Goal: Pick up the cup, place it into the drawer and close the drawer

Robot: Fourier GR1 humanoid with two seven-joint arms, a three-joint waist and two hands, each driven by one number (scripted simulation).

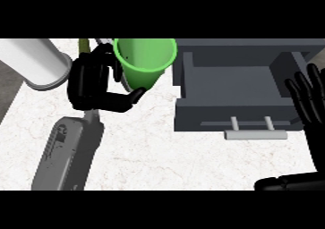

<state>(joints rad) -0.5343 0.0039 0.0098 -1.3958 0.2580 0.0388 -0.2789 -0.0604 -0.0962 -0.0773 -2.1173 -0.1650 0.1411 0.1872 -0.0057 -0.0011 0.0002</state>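
Observation:
A bright green cup [146, 58] is in view at the top centre, its open rim facing me and its body tapering down to the left. My left hand [92, 87] is curled round the cup from the left, with the thumb under its lower end and the fingers behind its side. Just right of the cup, a dark grey drawer [237, 109] stands pulled open, nothing visible inside, its pale bar handle [256, 134] facing me. My right hand [317, 112] stays open at the right edge, fingers up, beside the drawer's right wall.
A large white cylinder [32, 62] lies at the top left, close to my left hand. The white marbled counter [164, 156] stretches in front of the drawer. A dark floor strip runs along the counter's left edge.

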